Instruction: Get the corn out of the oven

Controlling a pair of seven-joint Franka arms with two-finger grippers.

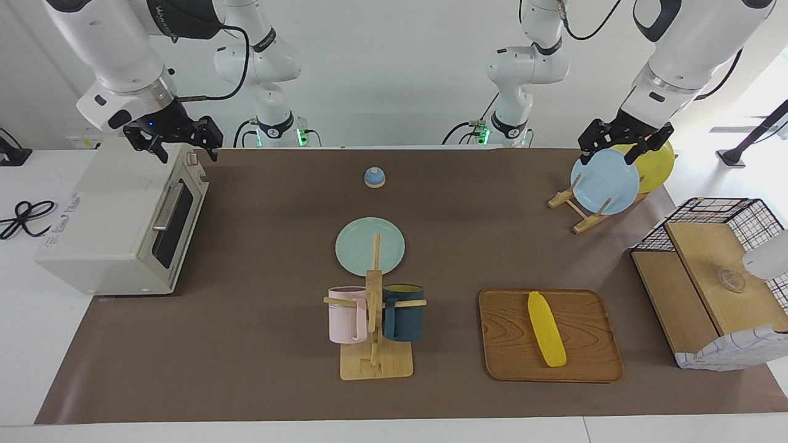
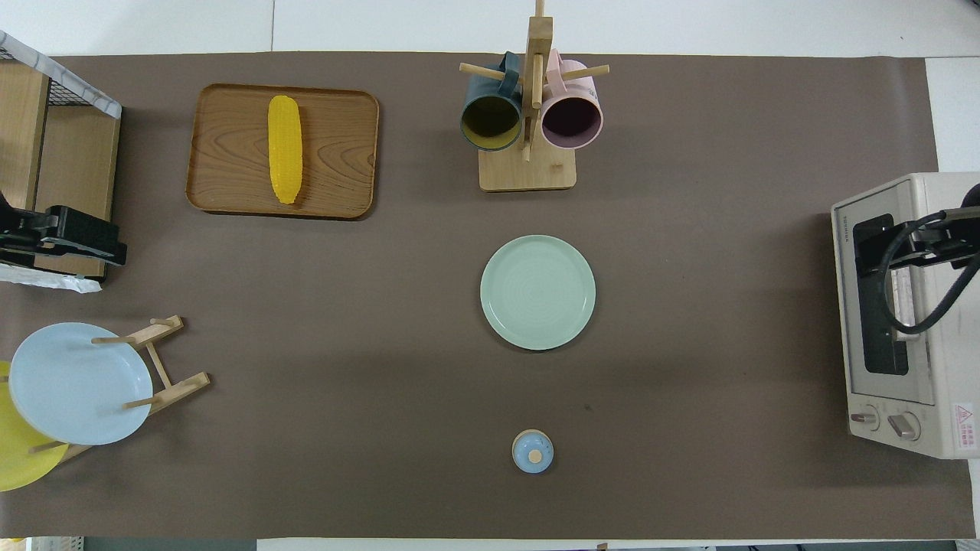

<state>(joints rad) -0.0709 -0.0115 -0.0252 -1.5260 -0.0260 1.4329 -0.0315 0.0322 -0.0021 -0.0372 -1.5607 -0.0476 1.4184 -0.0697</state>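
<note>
The corn [image 1: 546, 329] is a yellow cob lying on a wooden tray [image 1: 585, 363], farther from the robots and toward the left arm's end; it also shows in the overhead view [image 2: 285, 149]. The cream-white oven [image 1: 111, 221] stands at the right arm's end with its dark glass door shut, as the overhead view [image 2: 896, 306] also shows. My right gripper [image 1: 184, 149] is open and empty over the oven's top edge on the door side. My left gripper [image 1: 609, 154] is open and empty over the edge of the wire-and-wood shelf.
A green plate [image 1: 370, 246] lies mid-table. A wooden mug stand [image 1: 375, 363] holds a pink and a dark teal mug. A small blue knob [image 1: 374, 177] sits nearer the robots. A plate rack [image 1: 582, 218] holds blue and yellow plates. A wire-and-wood shelf [image 1: 708, 271] stands at the left arm's end.
</note>
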